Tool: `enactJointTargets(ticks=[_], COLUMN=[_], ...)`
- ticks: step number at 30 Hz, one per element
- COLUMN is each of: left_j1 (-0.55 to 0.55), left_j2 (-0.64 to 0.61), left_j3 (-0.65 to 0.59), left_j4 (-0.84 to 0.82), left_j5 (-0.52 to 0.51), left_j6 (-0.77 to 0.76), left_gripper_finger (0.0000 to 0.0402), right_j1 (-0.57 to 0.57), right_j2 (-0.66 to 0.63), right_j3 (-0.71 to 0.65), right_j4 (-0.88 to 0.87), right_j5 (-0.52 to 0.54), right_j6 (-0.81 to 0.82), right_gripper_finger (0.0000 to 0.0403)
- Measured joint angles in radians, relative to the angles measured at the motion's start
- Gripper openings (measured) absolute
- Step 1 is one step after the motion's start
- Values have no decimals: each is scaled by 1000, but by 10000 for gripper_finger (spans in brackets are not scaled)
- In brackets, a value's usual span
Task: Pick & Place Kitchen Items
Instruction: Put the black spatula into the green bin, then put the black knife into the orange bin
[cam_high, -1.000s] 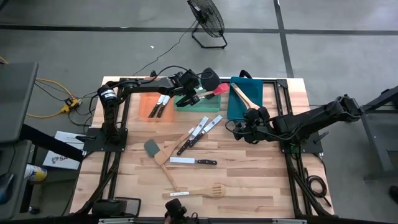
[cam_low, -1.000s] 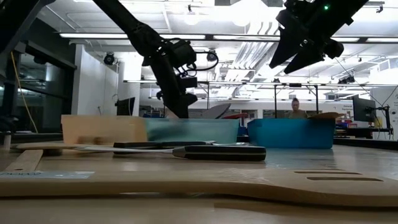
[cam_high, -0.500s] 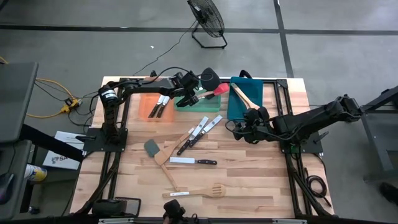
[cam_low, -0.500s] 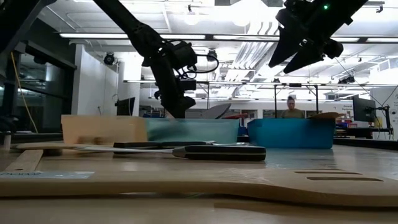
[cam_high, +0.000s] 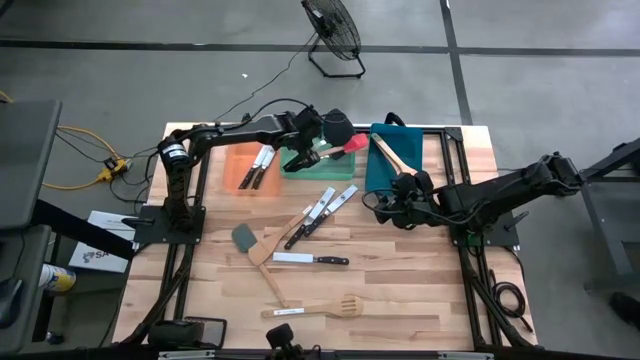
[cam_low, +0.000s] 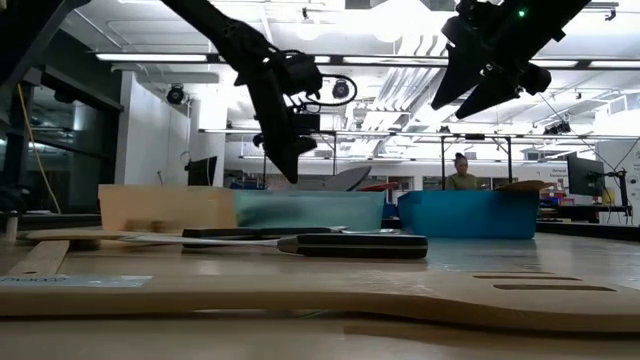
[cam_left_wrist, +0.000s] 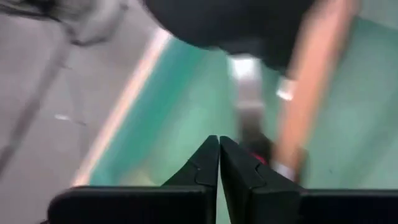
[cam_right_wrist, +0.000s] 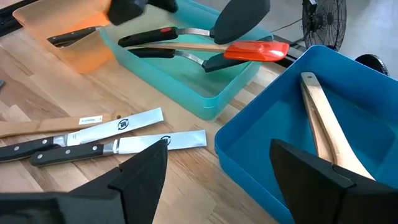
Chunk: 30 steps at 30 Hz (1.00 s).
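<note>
The left end effector (cam_high: 300, 158), at upper centre of the high view over the green tray (cam_high: 318, 165), has risen and now has its fingers pressed together, empty. The spatulas (cam_high: 335, 150) it left lie in that tray. The right end effector (cam_high: 385, 212) waits spread at centre right above the desk (cam_high: 400, 290), unchanged.

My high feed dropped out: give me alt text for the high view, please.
From above: the left gripper, shut and empty, sits over the green tray holding spatulas; the right gripper hangs open beside the blue tray. Knives and wooden utensils lie on the table.
</note>
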Motion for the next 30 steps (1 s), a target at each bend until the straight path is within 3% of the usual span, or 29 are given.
enactJointTargets(ticks=[5, 12, 16, 22, 30], left_j1=[1, 2, 2, 1, -20], left_j2=[0, 0, 0, 0, 0], left_j3=[9, -38, -69, -93, -93], left_j4=[-146, -196, -184, -169, -126], left_j5=[186, 257, 233, 97, 111], left_j6=[-24, -54, -73, -106, -100], left_gripper_finger=[2, 1, 0, 0, 0], right_j1=[0, 0, 1, 1, 1], right_j2=[0, 0, 0, 0, 0], right_j3=[0, 0, 0, 0, 0], right_j4=[-12, -17, -17, -17, -17], right_j5=[-1, -1, -1, -2, -2], right_j6=[0, 0, 1, 19, 22], right_gripper_finger=[275, 275, 275, 275, 275])
